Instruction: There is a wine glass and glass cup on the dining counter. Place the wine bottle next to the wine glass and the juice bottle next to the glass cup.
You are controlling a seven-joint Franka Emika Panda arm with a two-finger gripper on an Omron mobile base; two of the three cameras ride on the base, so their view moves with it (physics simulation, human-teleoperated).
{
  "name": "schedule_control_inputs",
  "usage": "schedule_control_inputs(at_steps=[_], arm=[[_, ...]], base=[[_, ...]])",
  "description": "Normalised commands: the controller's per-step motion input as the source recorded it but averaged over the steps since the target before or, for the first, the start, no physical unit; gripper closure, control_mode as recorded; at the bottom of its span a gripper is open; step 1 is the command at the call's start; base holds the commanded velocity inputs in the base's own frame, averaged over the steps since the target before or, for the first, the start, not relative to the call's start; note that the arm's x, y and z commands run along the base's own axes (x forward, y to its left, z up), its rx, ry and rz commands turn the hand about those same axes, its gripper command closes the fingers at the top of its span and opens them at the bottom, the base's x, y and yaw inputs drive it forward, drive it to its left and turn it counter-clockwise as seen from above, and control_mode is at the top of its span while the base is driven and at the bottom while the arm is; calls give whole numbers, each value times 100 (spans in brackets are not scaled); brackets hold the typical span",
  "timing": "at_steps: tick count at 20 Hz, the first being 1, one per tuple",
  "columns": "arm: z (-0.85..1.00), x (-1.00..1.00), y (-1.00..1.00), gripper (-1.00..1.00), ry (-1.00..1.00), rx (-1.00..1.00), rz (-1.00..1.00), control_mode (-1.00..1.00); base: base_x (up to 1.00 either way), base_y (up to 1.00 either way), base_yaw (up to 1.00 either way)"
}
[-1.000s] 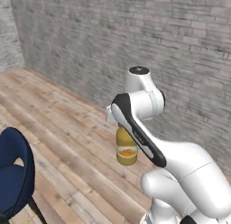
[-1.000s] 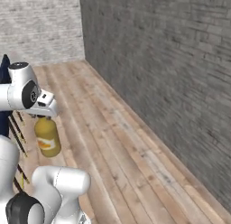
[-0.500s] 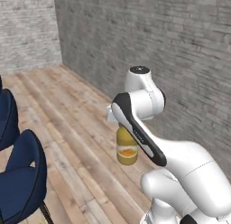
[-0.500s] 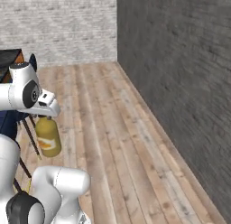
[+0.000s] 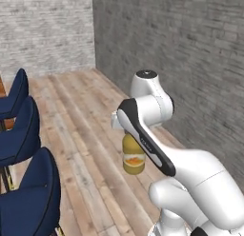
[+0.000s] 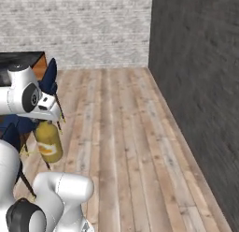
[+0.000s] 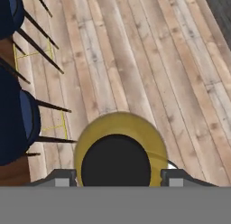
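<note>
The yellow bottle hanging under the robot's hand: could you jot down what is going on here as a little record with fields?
held thing: juice bottle, yellow-orange, black cap, upright
gripper: gripper shut on the bottle near its top, one finger on each side of the cap
bottle height: hanging in the air above the wooden floor, touching nothing below
nearby seats: blue chairs to the robot's left
background: grey brick wall on the robot's right
task stage: bottle being carried, not yet set down

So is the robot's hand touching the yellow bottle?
Touching. In the hand view the jaws sit tight against both sides of the juice bottle, and in the left base view it hangs off the floor under the gripper.
</note>
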Motion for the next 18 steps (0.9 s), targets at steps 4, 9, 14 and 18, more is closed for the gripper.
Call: schedule_control_inputs(at_steps=[4, 9, 14, 18], arm=[[0, 0, 0, 100, 0, 0, 0, 100], [0, 0, 0, 100, 0, 0, 0, 100], [0, 0, 0, 100, 0, 0, 0, 100], [0, 0, 0, 100, 0, 0, 0, 100]], base=[[77, -21, 24], [78, -25, 17], [78, -25, 15], [77, -24, 18]])
